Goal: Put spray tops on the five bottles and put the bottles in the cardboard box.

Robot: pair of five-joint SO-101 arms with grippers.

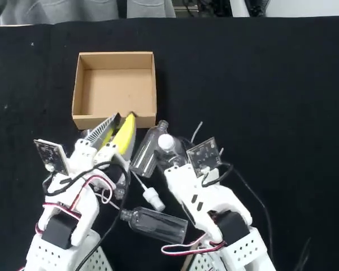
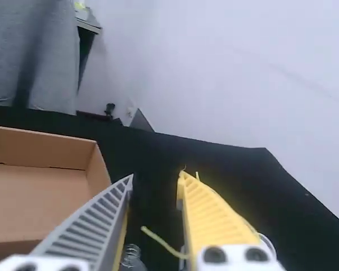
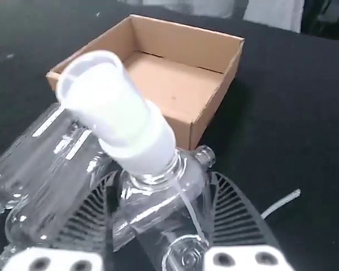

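– What is shown from above?
– An open brown cardboard box [image 1: 116,90] is set on the black counter [image 1: 271,84]. A clear plastic bottle with a white spray top [image 1: 166,144] is held near the box's near right corner, with a second clear bottle [image 1: 146,152], uncapped, just beside it. A third clear bottle [image 1: 156,224] is laid between the arms, near a loose white spray top [image 1: 151,196].
– From the left wrist?
– The left jaws, yellow and grey, are spread with nothing between them, beside the cardboard box [image 2: 39,186].
– From the right wrist?
– The right jaws are clenched on the capped bottle [image 3: 158,209]. Its long axis runs along them, top towards the cardboard box [image 3: 181,84] straight ahead, though the left arm is nearer the box. No writing can be read.
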